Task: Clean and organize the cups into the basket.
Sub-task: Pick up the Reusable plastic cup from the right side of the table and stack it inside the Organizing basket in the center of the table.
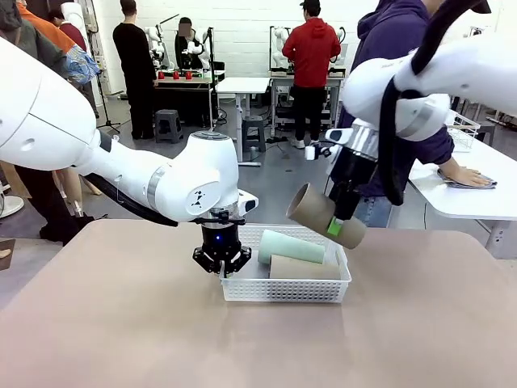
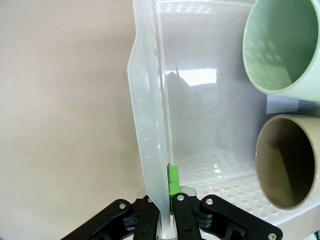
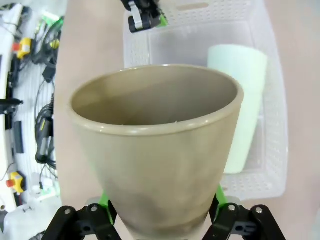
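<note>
Looking across the surface [image 1: 121,323], you can see the white lattice basket [image 1: 284,293] resting flat on it near the middle. Your left tool [image 1: 220,267] is down at the basket's left end wall. Its fingers are pinched together on that wall, one inside the basket and one outside.

Your right tool [image 1: 337,220] hangs in the air above the basket's right end, clamped across a tan cup [image 1: 311,208] toward its base. That cup is tilted, base end lower, clear of the basket, with its open mouth facing your left arm.

Inside the basket, a pale green cup [image 1: 291,246] and a second tan cup [image 1: 303,267] lie on their sides, touching, in the right half. The green one is on the far side, and both mouths face the left tool.
</note>
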Robot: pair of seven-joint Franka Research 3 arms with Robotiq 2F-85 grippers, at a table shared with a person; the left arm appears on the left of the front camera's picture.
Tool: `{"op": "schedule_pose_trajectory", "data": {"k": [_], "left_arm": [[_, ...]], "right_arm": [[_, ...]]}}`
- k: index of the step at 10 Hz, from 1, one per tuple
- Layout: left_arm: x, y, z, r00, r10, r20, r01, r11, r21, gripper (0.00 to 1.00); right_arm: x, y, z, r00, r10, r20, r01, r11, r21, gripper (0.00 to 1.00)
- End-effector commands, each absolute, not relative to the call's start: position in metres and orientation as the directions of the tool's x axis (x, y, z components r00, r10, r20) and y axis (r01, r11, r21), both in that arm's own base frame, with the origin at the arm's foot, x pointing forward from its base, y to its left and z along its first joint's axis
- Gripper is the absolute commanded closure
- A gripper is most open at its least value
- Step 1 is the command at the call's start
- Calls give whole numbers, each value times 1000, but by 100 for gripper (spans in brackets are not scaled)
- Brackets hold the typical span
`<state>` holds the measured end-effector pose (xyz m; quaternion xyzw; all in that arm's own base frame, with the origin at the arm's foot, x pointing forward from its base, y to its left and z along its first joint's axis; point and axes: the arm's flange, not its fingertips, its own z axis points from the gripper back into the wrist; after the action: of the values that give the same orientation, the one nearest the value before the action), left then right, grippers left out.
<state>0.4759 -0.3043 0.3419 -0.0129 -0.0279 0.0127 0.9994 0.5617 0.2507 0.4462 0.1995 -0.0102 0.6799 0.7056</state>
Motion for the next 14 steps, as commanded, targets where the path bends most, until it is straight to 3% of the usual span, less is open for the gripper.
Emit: {"op": "schedule_pose_trajectory", "data": {"k": [1, 4, 10, 14], "left_arm": [[475, -304, 342, 998, 23, 56, -22, 999, -24, 100], [475, -304, 342, 998, 23, 56, -22, 999, -24, 100], [475, -304, 342, 998, 23, 56, -22, 999, -24, 100], [475, -304, 342, 998, 23, 56, -22, 999, -24, 100]], "right_arm": [[579, 273, 448, 51, 977, 206, -957, -11, 290, 17], [581, 289, 418, -5, 988, 154, -956, -49, 288, 17], [577, 299, 407, -143, 950, 276, -968, -193, 162, 17], [580, 291, 392, -162, 938, 306, -962, -219, 162, 17]]}}
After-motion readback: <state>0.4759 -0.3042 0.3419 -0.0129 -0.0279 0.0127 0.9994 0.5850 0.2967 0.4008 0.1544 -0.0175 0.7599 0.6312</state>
